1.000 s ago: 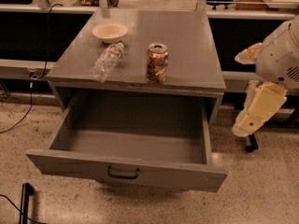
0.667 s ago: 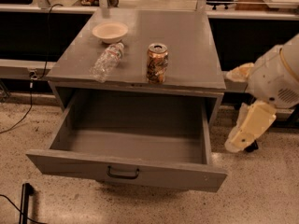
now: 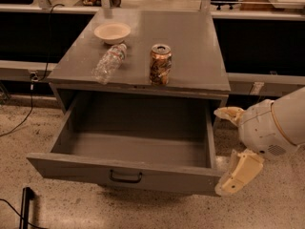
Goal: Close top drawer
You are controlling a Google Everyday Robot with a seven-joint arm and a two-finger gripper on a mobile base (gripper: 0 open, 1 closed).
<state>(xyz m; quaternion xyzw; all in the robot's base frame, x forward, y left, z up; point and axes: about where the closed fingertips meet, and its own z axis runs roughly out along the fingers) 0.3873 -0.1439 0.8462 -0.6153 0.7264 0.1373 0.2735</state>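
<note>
The top drawer (image 3: 71, 170) of the gray cabinet is pulled far out and its inside is bare. Its flat front panel faces me with a small dark curved handle (image 3: 126, 177) at the centre. My gripper (image 3: 232, 146) is to the right of the drawer, just beside its right front corner. Its two cream fingers (image 3: 239, 172) are spread apart with nothing between them. The lower finger is close to the front panel's right end; I cannot tell if it touches.
On the cabinet top (image 3: 200, 56) stand a soda can (image 3: 160, 64), a plastic bottle (image 3: 109, 63) lying on its side and a pale bowl (image 3: 112, 32). A dark post (image 3: 26, 205) and a cable are on the speckled floor at lower left.
My arm has come down and to the left, bringing the gripper from beside the cabinet top's right edge to the drawer's right front corner. The drawer has not moved.
</note>
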